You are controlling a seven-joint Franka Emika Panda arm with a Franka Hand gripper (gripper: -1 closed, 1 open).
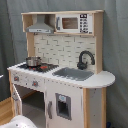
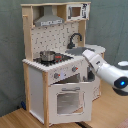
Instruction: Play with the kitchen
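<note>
In the second exterior view we are looking at the kitchen [image 2: 55, 75] standing on a wooden floor [image 2: 15, 119] before a grey curtain [image 2: 10, 50], with its windowed oven door [image 2: 69, 100] hanging tilted open. We are seeing a small metal pot [image 2: 47, 55] sitting on the black hob [image 2: 52, 58], the black faucet [image 2: 75, 39] curving over the sink, and the hood [image 2: 49, 21] and microwave [image 2: 75, 11] sitting up top. Our white arm [image 2: 102, 70] is reaching in from the second exterior view's right toward the oven's side, its pincer hard for us to make out in front of the kitchen.
</note>
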